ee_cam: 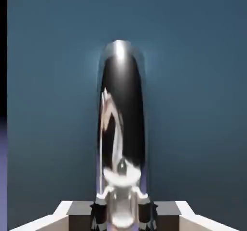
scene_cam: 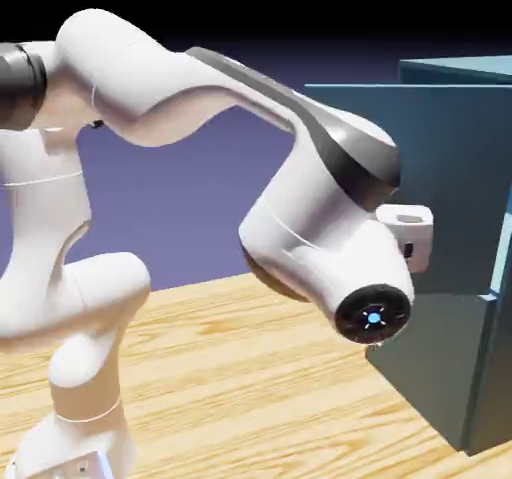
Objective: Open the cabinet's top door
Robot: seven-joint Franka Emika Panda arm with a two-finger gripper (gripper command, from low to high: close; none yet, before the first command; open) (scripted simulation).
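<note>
With the end effector point(ee_cam: 123, 214) clamped on the curved silver bar handle point(ee_cam: 121, 129), swing the flat teal-blue top door point(scene_cam: 400, 182) along its hinge arc (no straight pulling).

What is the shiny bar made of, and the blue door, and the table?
The handle looks like polished metal: it mirrors light and dark shapes. The top door looks like smooth painted board, matte teal with no grain; it could be metal. The table looks like pale wood, with grain lines running across it.
</note>
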